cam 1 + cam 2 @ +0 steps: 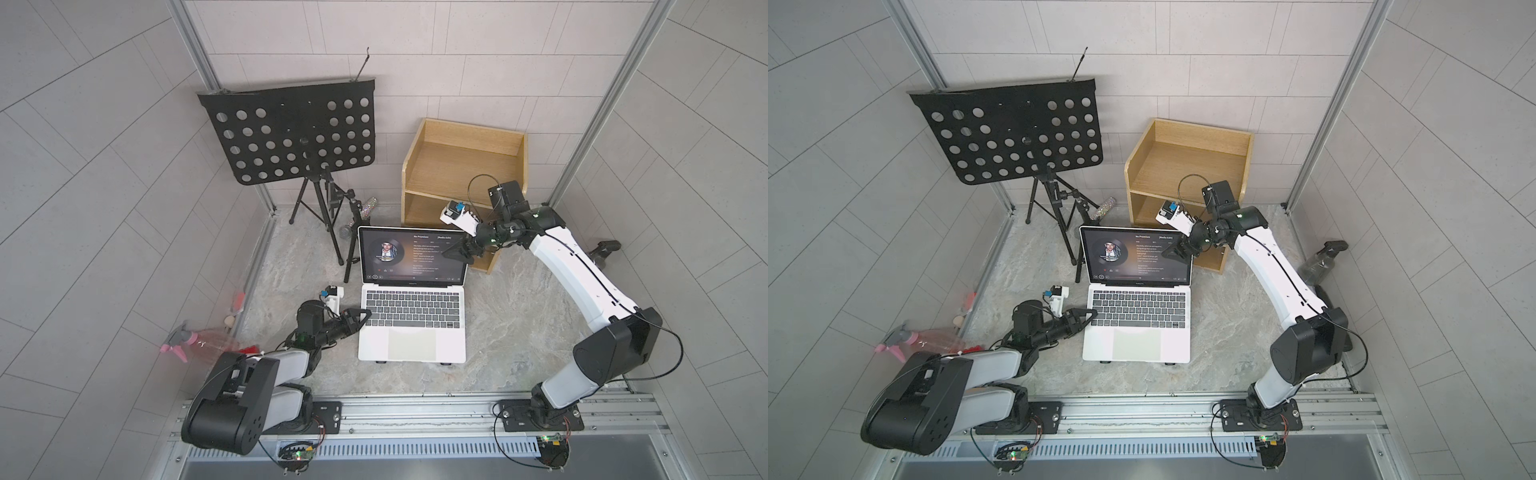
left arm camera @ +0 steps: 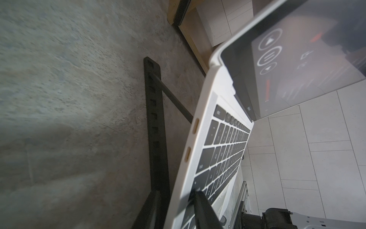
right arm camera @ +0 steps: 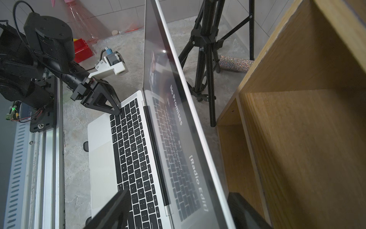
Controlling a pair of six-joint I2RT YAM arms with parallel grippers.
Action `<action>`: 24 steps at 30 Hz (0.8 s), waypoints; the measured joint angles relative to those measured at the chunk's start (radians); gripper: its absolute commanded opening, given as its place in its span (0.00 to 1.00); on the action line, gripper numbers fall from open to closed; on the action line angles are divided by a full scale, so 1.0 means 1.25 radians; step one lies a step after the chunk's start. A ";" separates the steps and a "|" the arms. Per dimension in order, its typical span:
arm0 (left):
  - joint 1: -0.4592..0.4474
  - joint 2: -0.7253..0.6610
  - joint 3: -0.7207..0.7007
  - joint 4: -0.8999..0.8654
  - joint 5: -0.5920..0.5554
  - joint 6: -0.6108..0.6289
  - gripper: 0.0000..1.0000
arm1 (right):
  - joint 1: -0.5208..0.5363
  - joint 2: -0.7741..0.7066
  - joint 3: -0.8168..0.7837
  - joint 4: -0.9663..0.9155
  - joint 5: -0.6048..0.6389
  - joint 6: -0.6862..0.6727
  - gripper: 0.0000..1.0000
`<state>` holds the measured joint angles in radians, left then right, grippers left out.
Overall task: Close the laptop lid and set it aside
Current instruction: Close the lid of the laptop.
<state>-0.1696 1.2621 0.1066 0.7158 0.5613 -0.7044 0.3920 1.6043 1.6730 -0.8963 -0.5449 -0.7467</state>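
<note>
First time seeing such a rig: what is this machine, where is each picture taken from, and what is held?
Two robot arms with pincer grippers. Both top views look down from overhead; each wrist view rides on an arm. On the marbled tabletop stand a slim silver-white laptop, open on a black folding stand, a black perforated music stand and a wooden shelf box. The left gripper pinches the laptop's left edge. The right gripper is open, its fingers either side of the laptop lid.
</note>
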 measured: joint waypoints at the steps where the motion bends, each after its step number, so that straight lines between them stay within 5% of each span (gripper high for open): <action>1: 0.000 0.000 0.000 0.000 0.000 0.001 0.33 | 0.005 -0.006 -0.002 -0.002 0.009 -0.002 0.77; 24: 0.000 0.000 0.000 0.000 0.004 0.004 0.32 | 0.087 -0.121 -0.111 0.031 0.205 -0.056 0.70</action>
<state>-0.1696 1.2617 0.1066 0.7162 0.5663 -0.6994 0.5007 1.4528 1.5345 -0.8581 -0.2890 -0.8169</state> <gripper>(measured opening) 0.321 0.708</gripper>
